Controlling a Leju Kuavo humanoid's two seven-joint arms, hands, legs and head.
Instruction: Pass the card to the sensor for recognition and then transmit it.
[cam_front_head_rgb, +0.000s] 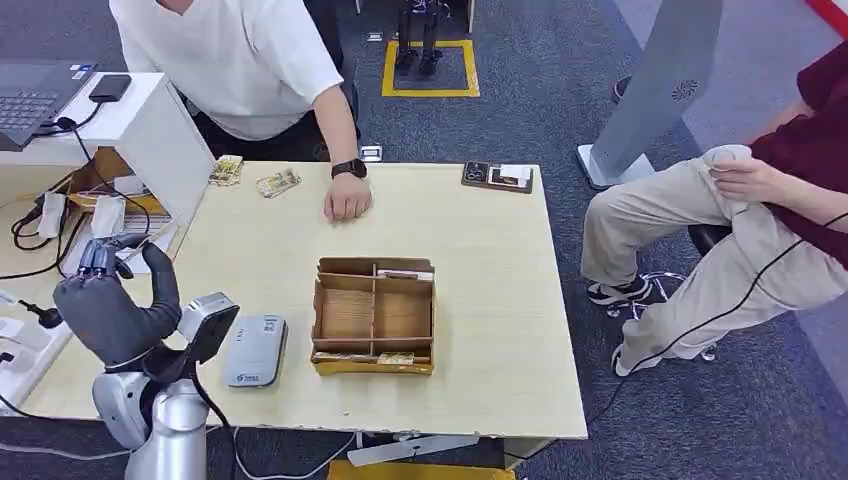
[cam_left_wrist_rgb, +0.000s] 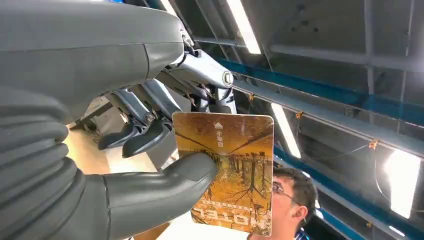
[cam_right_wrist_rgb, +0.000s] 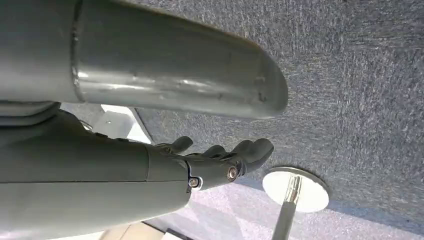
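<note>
Left hand (cam_left_wrist_rgb: 150, 150) pinching orange printed card (cam_left_wrist_rgb: 227, 170) by one edge, raised beside grey card sensor (cam_front_head_rgb: 254, 351); shallow thumb grip risks slippage; right hand (cam_right_wrist_rgb: 220, 162) hangs empty, fingers loosely extended.

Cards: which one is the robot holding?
The orange-brown card pinched in the left hand; the other card piles lie on the table's far edge.

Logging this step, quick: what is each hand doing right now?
Left hand: holding the card between thumb and fingers.
Right hand: holding nothing, fingers loosely curled, hanging over the carpet.

Bright, even light; ceiling-tube glare
</note>
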